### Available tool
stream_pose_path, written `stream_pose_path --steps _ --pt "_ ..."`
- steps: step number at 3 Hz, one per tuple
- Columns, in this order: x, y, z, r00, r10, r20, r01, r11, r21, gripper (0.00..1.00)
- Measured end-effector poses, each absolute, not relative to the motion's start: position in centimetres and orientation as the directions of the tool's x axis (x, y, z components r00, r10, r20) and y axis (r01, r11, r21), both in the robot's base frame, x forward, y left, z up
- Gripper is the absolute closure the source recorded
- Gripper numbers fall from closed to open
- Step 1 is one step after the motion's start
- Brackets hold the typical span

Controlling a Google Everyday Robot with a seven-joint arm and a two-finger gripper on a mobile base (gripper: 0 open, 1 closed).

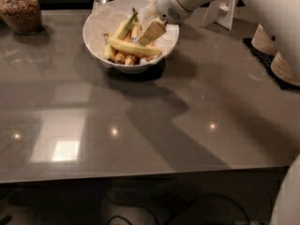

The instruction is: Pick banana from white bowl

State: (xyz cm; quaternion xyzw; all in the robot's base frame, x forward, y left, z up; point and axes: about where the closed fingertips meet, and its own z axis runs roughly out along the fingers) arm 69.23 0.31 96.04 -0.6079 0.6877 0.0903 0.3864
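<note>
Camera view gives you the white bowl (pixel 89 40) on the grey surface (pixel 140 130), toward 12 o'clock. Your banana (pixel 129 47) lies across the top of the fruit pile inside it, long and pale yellow, running from 9 to 3 o'clock. A greenish banana (pixel 123 28) leans behind it, and short orange-brown pieces (pixel 121 56) sit beneath. The gripper (pixel 149 34) hangs inside the bowl from 1 o'clock, tip just above the banana near its middle; you cannot tell whether it is wide or narrow, nor whether it touches the fruit. A jar (pixel 19 11) stands at 10 o'clock, stacked cups (pixel 281 60) at 3 o'clock.
</note>
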Motion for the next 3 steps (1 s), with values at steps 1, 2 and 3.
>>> stream_pose_path --steps 1,2,3 --pt "69.6 1.2 93.3 0.018 -0.781 -0.624 -0.926 0.222 -0.304 0.36" --pt "69.6 1.8 90.8 0.000 -0.796 -0.605 -0.942 0.203 -0.266 0.38" --pt "70.3 2.3 89.6 -0.014 -0.799 -0.601 -0.945 0.207 -0.254 0.42"
